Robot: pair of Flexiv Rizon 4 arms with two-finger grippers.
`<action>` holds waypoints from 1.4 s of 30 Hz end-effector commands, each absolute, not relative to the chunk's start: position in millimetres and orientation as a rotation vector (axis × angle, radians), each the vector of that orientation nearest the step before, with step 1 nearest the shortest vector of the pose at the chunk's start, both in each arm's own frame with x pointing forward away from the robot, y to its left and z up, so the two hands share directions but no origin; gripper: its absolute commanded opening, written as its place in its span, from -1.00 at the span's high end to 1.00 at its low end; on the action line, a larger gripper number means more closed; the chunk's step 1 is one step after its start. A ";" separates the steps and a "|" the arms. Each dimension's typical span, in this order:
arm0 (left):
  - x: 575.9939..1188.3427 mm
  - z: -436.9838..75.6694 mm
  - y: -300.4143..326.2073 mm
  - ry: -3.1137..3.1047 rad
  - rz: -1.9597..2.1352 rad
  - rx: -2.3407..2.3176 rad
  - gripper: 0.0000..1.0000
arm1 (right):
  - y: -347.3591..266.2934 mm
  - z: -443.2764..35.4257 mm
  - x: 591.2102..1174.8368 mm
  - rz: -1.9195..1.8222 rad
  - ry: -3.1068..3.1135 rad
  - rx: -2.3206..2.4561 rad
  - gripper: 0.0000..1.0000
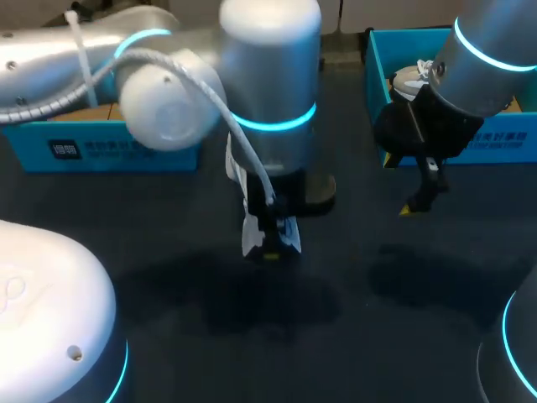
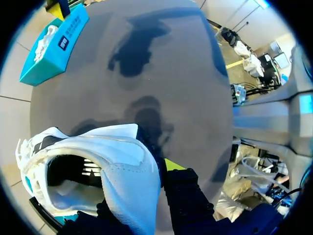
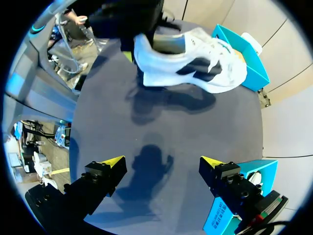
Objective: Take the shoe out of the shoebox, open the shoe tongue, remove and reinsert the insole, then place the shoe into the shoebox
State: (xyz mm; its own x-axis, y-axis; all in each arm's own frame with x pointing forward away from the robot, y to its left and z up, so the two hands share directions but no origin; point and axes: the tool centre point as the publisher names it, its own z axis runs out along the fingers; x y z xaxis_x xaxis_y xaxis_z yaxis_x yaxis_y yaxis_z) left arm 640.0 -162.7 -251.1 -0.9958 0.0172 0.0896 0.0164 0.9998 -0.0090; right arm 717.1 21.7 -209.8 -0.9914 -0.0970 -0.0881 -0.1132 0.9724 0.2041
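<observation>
A white shoe with dark stripes [image 3: 190, 66] hangs a little above the dark table, its shadow below it. My left gripper [image 1: 270, 243] is shut on its heel wall: one finger [image 2: 181, 191] presses the outside, the other is hidden inside the shoe [image 2: 122, 161]. In the head view only white parts of the shoe [image 1: 249, 233] show under the left wrist. My right gripper [image 3: 161, 164] stands open and empty over bare table, to the right of the shoe and in front of the right blue shoebox [image 1: 373, 75].
A second blue shoebox [image 1: 109, 147] stands at the back left, partly behind my left arm. The right box holds another white shoe [image 1: 411, 80]. Dark tabletop [image 1: 352, 336] spreads in front of both grippers.
</observation>
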 end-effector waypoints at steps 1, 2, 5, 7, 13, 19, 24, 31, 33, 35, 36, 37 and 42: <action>641.7 -203.5 -144.6 -3.062 0.052 -0.047 1.00 | 22.7 -211.3 717.7 0.318 3.043 -0.163 -1.00; 641.9 -201.0 -144.4 -3.064 0.052 -0.051 1.00 | 22.7 -211.3 717.7 0.318 3.043 -0.163 -1.00; 642.2 -190.6 -143.8 -3.064 0.072 -0.075 1.00 | 22.7 -211.3 717.7 0.318 3.043 -0.163 -1.00; 641.9 -183.0 -143.1 -3.063 0.095 -0.089 1.00 | 22.7 -211.3 717.7 0.318 3.043 -0.163 -1.00; 640.6 -175.1 -142.0 -3.066 0.128 -0.113 1.00 | 22.7 -211.3 717.7 0.318 3.043 -0.163 -1.00; 640.6 -175.1 -142.0 -3.066 0.128 -0.113 1.00 | 22.7 -211.3 717.7 0.318 3.043 -0.163 -1.00; 640.6 -175.1 -142.0 -3.066 0.128 -0.113 1.00 | 22.7 -211.3 717.7 0.318 3.043 -0.163 -1.00; 641.2 -173.4 -139.9 -3.061 0.128 -0.120 1.00 | 22.7 -211.3 717.7 0.318 3.043 -0.163 -1.00; 645.5 -168.0 -133.4 -3.052 0.130 -0.134 1.00 | 22.7 -211.3 717.7 0.318 3.043 -0.163 -1.00; 649.7 -164.2 -126.7 -3.049 0.131 -0.137 1.00 | 22.7 -211.3 717.7 0.318 3.043 -0.163 -1.00; 651.6 -162.7 -123.2 -3.053 0.128 -0.138 1.00 | 22.7 -211.3 717.7 0.318 3.043 -0.163 -1.00; 652.8 -161.9 -121.0 -3.057 0.117 -0.140 1.00 | 22.7 -211.3 717.7 0.318 3.043 -0.163 -1.00; 663.5 -153.6 -93.6 -3.061 0.076 -0.147 1.00 | 22.7 -211.3 717.7 0.318 3.043 -0.163 -1.00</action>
